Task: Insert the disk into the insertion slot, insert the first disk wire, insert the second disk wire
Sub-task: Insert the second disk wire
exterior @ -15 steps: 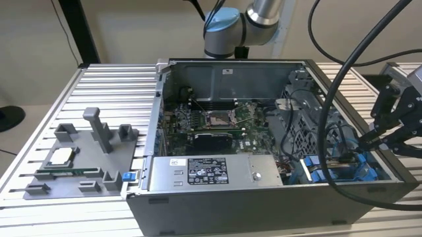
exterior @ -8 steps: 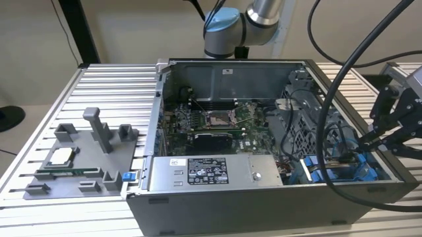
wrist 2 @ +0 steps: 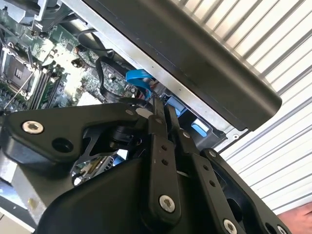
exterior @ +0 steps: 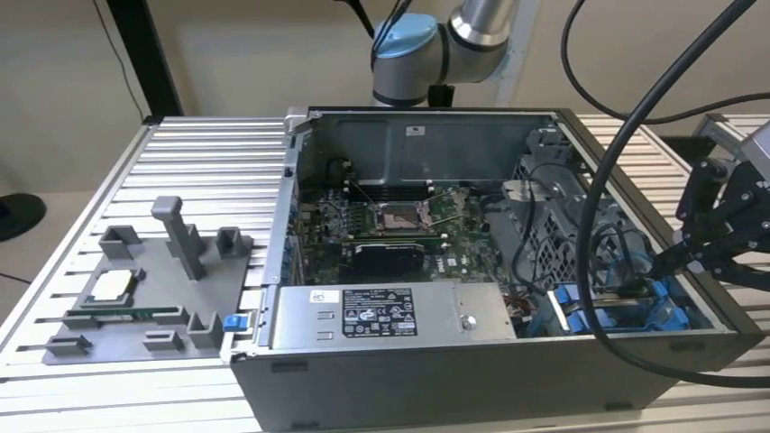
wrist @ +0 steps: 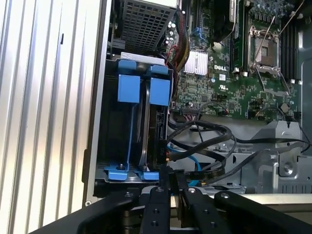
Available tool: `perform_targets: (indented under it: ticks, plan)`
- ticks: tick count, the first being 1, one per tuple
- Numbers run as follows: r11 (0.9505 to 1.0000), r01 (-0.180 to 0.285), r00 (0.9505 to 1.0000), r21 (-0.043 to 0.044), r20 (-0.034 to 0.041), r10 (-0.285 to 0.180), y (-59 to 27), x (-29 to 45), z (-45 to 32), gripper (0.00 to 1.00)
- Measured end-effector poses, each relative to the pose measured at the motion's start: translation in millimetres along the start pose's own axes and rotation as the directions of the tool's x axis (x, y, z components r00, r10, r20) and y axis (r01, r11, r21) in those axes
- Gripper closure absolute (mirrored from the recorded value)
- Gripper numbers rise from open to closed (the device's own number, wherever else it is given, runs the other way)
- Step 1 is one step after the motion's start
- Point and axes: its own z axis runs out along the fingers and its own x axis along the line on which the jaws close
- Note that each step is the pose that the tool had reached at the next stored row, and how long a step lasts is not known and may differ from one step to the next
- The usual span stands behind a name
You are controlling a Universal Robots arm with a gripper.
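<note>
Fingers [wrist: 160,197] on your gripper [wrist: 169,171] are pressed close together, poised over the case corner; can't tell if they pinch anything. Biggest first: ribbed table [exterior: 193,153], then the open PC case [exterior: 421,117] resting on it, w/ motherboard [exterior: 398,225] exposed. You've got the insertion slot [wrist: 117,131] in that corner, marked by blue tabs. The disk [wrist: 157,131] stands on edge inside it, on the motherboard side. Blue wire [wrist: 192,163] and black wires [wrist: 214,131] loop just beside the disk, near the gripper.
</note>
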Motion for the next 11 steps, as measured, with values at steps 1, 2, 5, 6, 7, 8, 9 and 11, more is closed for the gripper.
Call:
perform_targets:
  ticks: [1,2,5,6,7,8,9,11]
  plan:
    - [1.0000,0.000,1.0000,0.0000,0.0000,0.000,0.0,0.0,0.0,1.00]
    - [1.0000,0.000,1.0000,0.0000,0.0000,0.000,0.0,0.0,0.1,1.00]
    - [1.0000,0.000,1.0000,0.0000,0.0000,0.000,0.0,0.0,0.1,1.00]
    - [1.0000,0.000,1.0000,0.0000,0.0001,0.000,0.0,0.0,0.1,1.00]
    - [1.0000,0.000,1.0000,0.0000,0.0000,0.000,0.0,0.0,0.1,1.00]
    - [1.0000,0.000,1.0000,0.0000,0.0000,0.000,0.0,0.0,0.1,1.00]
    - [1.0000,0.000,1.0000,0.0000,0.0000,0.000,0.0,0.0,0.1,1.00]
    - [1.0000,0.000,1.0000,0.0000,0.0000,0.000,0.0,0.0,0.2,1.00]
